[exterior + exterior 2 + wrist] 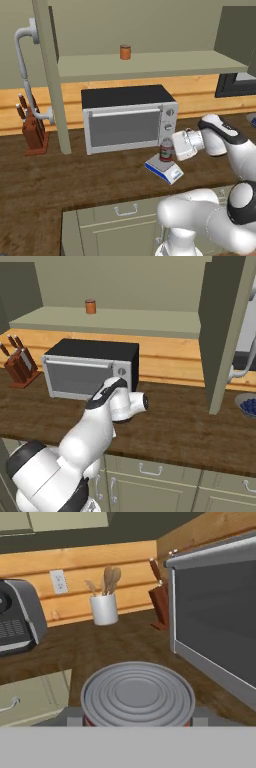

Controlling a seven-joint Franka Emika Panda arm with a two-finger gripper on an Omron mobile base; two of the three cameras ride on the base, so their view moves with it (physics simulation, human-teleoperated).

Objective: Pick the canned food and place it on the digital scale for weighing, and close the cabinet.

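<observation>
1. The canned food [166, 150] is standing upright on the digital scale [164, 169], before the toaster oven [129, 119].
2. The tool [172, 148] is gripping the can.
3. The cabinet door [223, 331] is hanging open.

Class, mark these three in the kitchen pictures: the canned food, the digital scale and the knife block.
canned food [166, 150]: left base view, on its labelled side.
digital scale [167, 171]: left base view, on the bare grey top plate in front of the can.
knife block [35, 134]: left base view, on the wooden body below the handles.
</observation>
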